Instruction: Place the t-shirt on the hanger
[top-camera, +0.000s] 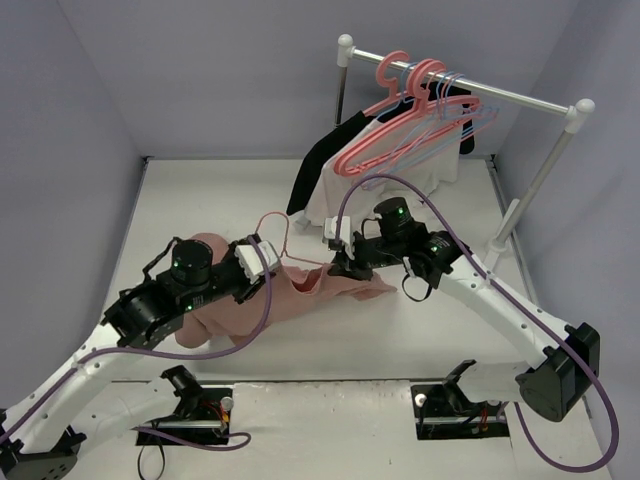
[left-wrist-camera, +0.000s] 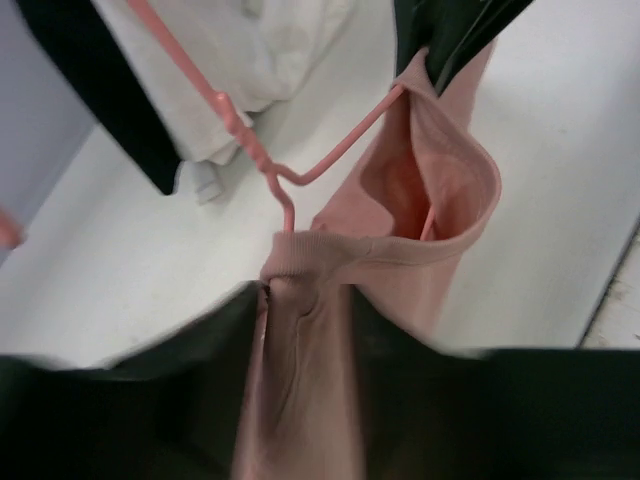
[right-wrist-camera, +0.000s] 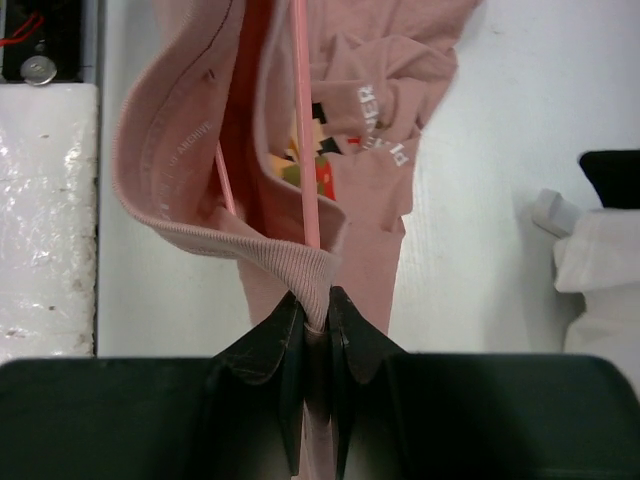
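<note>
Salmon-pink t-shirt (top-camera: 320, 290) bunched; ribbed collar stretched open; hanger (left-wrist-camera: 280, 182) wire inside.

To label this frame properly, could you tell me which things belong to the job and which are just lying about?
Job in hand: t-shirt, thin pale-pink hanger, left gripper, right gripper shut on the t-shirt.
Lying about: clothes rack, coral hangers, lilac hangers, black garment, white garment.
</note>
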